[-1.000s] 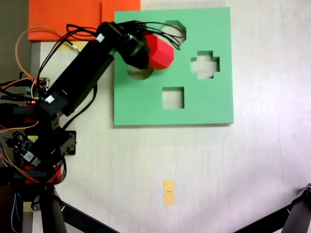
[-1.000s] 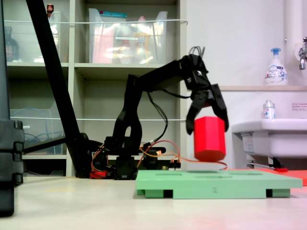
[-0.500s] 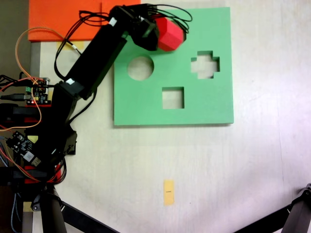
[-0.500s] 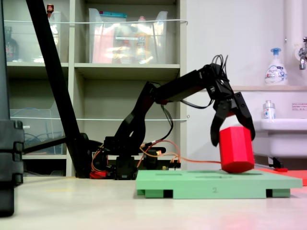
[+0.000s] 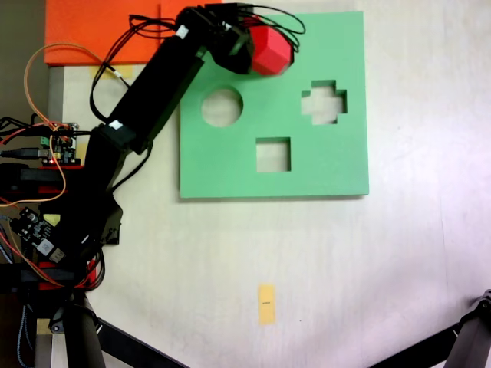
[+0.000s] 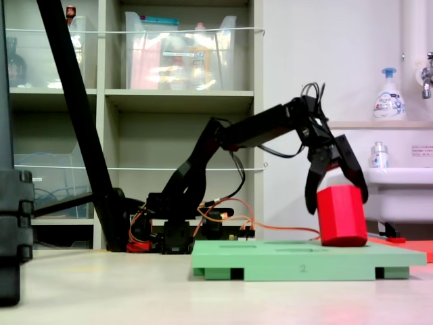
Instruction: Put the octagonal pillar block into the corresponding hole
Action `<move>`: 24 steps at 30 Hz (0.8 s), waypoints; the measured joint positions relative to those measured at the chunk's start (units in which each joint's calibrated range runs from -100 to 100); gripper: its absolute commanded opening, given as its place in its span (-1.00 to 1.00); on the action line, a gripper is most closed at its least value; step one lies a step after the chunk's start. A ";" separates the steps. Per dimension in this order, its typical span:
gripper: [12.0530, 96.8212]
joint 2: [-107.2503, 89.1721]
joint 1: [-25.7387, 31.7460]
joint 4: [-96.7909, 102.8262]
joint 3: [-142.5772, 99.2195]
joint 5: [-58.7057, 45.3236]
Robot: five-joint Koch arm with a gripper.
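The red octagonal pillar block (image 5: 271, 50) is at the top edge of the green foam board (image 5: 322, 165), and my gripper (image 5: 257, 44) is shut on it. From the side, the gripper (image 6: 337, 202) straddles the block (image 6: 342, 217). The block is slightly tilted, with its bottom at the level of the board's top surface (image 6: 270, 257) near the right end. The corresponding hole is hidden under the block and the gripper. The board's round cutout (image 5: 222, 107), cross cutout (image 5: 324, 102) and square cutout (image 5: 273, 154) are uncovered.
An orange sheet (image 5: 100, 27) lies beside the board's top left corner. Arm base, circuit boards and wires (image 5: 46, 199) fill the left edge. A small yellow tag (image 5: 266, 303) lies on the table. Black stand legs (image 5: 453, 341) cross the lower corners. Shelves (image 6: 169, 101) and a sink (image 6: 385, 183) stand behind.
The arm swung from above the round cutout to the board's top edge, carrying the red block. The block came down from well above the board to its surface level.
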 measured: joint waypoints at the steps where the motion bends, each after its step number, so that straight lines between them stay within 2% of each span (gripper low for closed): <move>1: -0.47 0.41 0.00 0.10 0.00 0.00; 24: -0.46 5.34 -0.44 2.64 0.20 0.88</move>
